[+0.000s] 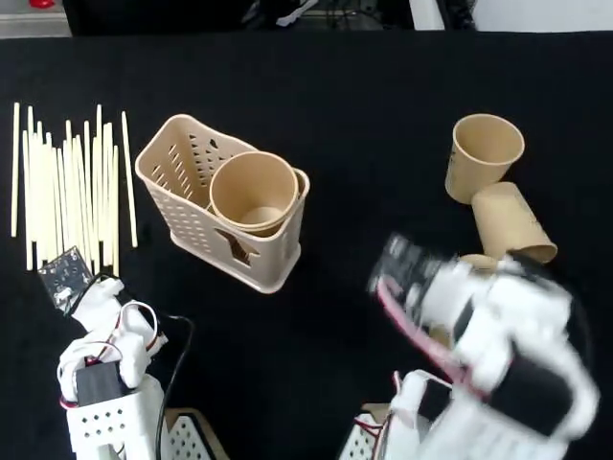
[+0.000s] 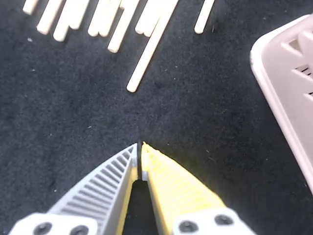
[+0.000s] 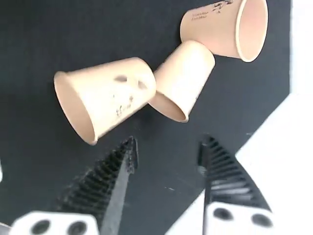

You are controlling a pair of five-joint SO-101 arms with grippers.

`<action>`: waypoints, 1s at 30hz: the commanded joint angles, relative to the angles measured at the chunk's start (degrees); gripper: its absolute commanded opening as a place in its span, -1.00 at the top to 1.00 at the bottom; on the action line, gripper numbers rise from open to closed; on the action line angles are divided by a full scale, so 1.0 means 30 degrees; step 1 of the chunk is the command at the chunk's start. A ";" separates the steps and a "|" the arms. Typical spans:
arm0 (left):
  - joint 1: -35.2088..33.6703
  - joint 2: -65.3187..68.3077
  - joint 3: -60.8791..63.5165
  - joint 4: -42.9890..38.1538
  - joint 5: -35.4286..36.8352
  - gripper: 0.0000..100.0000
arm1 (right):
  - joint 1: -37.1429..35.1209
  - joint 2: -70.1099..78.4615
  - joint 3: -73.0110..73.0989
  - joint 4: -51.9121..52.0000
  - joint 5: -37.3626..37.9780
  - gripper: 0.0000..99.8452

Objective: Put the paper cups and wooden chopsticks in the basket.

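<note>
A beige slotted basket (image 1: 192,192) stands left of the table's middle with one paper cup (image 1: 254,190) upright inside it. Several wooden chopsticks (image 1: 67,187) lie in a row at the far left. My left gripper (image 2: 141,147) is shut and holds nothing. It hovers over bare cloth just short of the chopstick ends (image 2: 146,49), with the basket wall (image 2: 288,103) beside it. At the right, one cup (image 1: 484,153) stands upright and another (image 1: 512,222) lies on its side. My right gripper (image 3: 168,147) is open above a lying cup (image 3: 105,95), close to two more cups (image 3: 181,81) (image 3: 225,24).
Black cloth covers the table. The left arm (image 1: 96,355) sits at the front left and the right arm (image 1: 498,335) at the front right, covering part of a third cup (image 1: 476,261). Bare cloth lies between the basket and the right-hand cups.
</note>
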 commanded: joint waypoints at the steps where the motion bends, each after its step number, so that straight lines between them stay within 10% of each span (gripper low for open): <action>1: 0.0220 -0.0088 0.0308 0.0088 0.0117 0.94 | 0.1172 -0.4469 0.3443 0.0527 0.2579 0.53; 20: 0.0220 -0.0088 0.0308 0.0088 0.0117 0.94 | 0.4777 -0.9685 1.5897 -0.9377 0.2755 0.53; 30: 0.0220 -0.0088 0.0308 0.0088 0.0117 0.94 | 0.4484 -0.9685 1.6484 -1.1341 0.0821 0.97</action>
